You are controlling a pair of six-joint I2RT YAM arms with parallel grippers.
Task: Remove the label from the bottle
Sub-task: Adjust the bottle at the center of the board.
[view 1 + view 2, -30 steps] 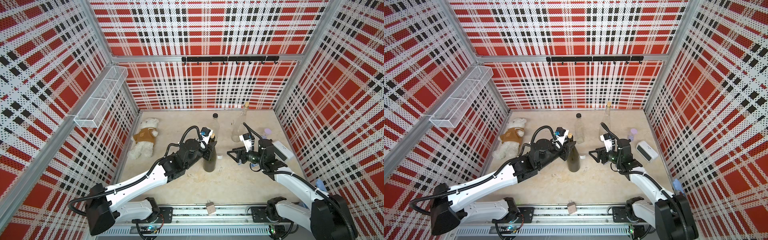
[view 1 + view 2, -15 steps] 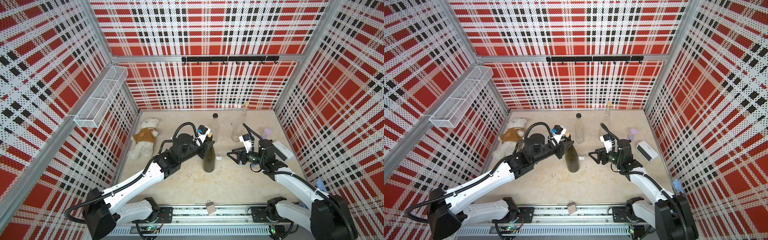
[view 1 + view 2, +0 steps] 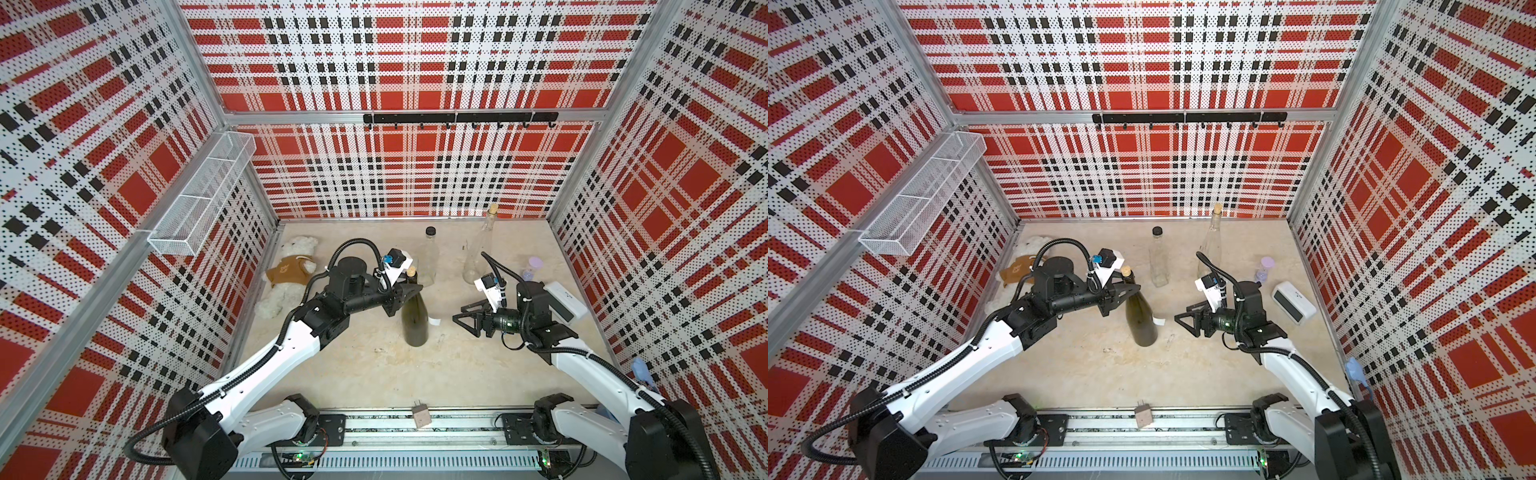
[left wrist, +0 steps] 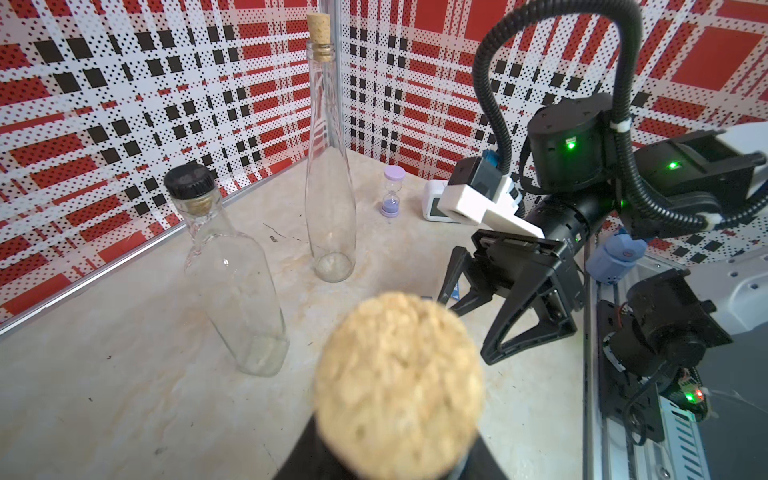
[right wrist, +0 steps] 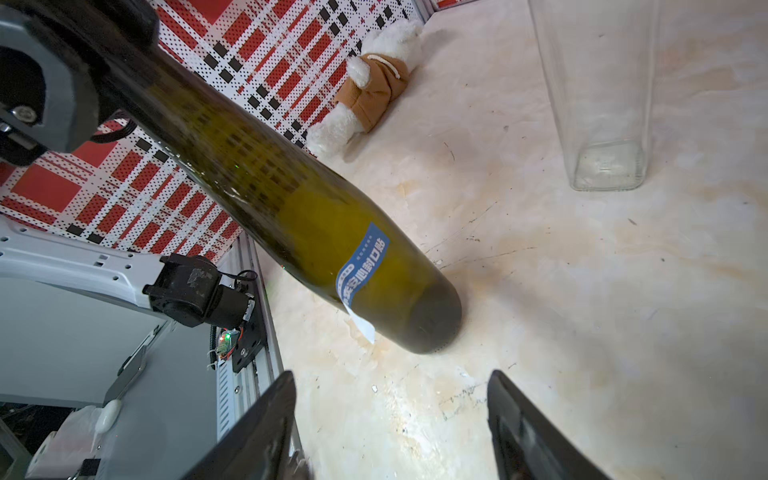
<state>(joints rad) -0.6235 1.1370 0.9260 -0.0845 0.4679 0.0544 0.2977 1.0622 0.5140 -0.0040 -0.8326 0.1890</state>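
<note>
In the middle of the bench [image 3: 374, 374] the green bottle [image 3: 414, 322] stands, the left gripper [image 3: 411, 289] pinching its neck, its blue label [image 5: 362, 266] low on the body with a white corner lifted. Near it toward the right edge the right gripper [image 3: 462, 320] hangs with jaws spread, holding nothing. Two clear bottles [image 3: 429, 264] stand nearer the far edge.

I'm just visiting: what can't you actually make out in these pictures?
- How the left gripper holds the green bottle neck: left wrist view, blurred cork covers it.
- Print on the label: too small in both top views.
- The teddy: partly behind the left arm in a top view.
</note>
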